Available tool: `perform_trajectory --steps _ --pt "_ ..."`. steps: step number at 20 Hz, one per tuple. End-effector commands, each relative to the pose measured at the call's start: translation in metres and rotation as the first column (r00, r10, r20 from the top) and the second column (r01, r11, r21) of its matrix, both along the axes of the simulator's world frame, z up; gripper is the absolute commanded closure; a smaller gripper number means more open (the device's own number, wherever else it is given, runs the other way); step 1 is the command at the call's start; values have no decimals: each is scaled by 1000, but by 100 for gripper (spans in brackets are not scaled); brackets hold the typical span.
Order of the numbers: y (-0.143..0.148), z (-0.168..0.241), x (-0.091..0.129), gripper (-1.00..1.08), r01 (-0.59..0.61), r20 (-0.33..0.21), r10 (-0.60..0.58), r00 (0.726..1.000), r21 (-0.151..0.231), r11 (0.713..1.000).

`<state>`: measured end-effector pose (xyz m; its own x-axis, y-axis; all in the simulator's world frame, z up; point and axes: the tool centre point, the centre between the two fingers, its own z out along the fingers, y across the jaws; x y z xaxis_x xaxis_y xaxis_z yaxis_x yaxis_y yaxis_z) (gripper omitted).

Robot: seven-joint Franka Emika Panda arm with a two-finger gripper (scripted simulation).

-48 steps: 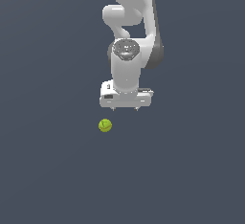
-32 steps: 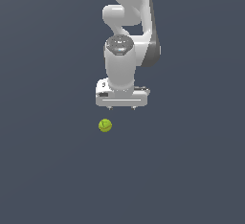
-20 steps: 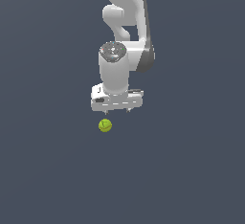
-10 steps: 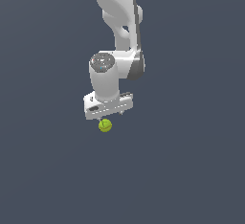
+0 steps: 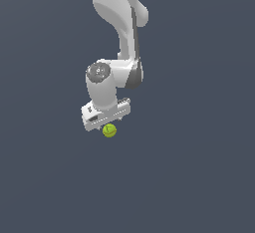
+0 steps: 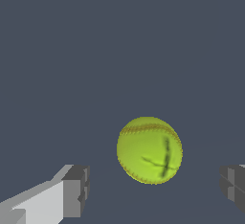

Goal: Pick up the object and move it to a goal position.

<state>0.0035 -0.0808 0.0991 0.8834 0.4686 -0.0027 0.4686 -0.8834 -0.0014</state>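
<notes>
- The counter (image 5: 199,177) is a plain dark grey-blue surface and it fills both views.
- The white arm (image 5: 119,23) comes down from the top of the exterior view and bends toward the exterior view's left, ending in a round wrist with a grey cap.
- The claw (image 5: 107,122) hangs under the wrist, low over the counter. In the wrist view its two fingers (image 6: 72,194) stand wide apart, one on each side, with grey pads at the ends, so the claw is spread and grips nothing.
- The ball (image 5: 109,130) is small and yellow-green, with a thin stitched seam and some darker marks on it. It is narrower than the white body of the claw.
- In the exterior view the ball sits just under the claw body, not covered by it. In the wrist view the ball (image 6: 149,150) lies between the two fingers, with a clear gap to each. It seems to rest on the counter, but this I cannot tell for sure.
</notes>
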Motion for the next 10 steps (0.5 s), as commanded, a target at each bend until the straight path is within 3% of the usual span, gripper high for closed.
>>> perform_trajectory --steps 1,10 --pt "-4 -4 0 -92 -28 2 28 1000 0 1000" --pt "-8 -8 0 -92 -52 2 52 999 0 999"
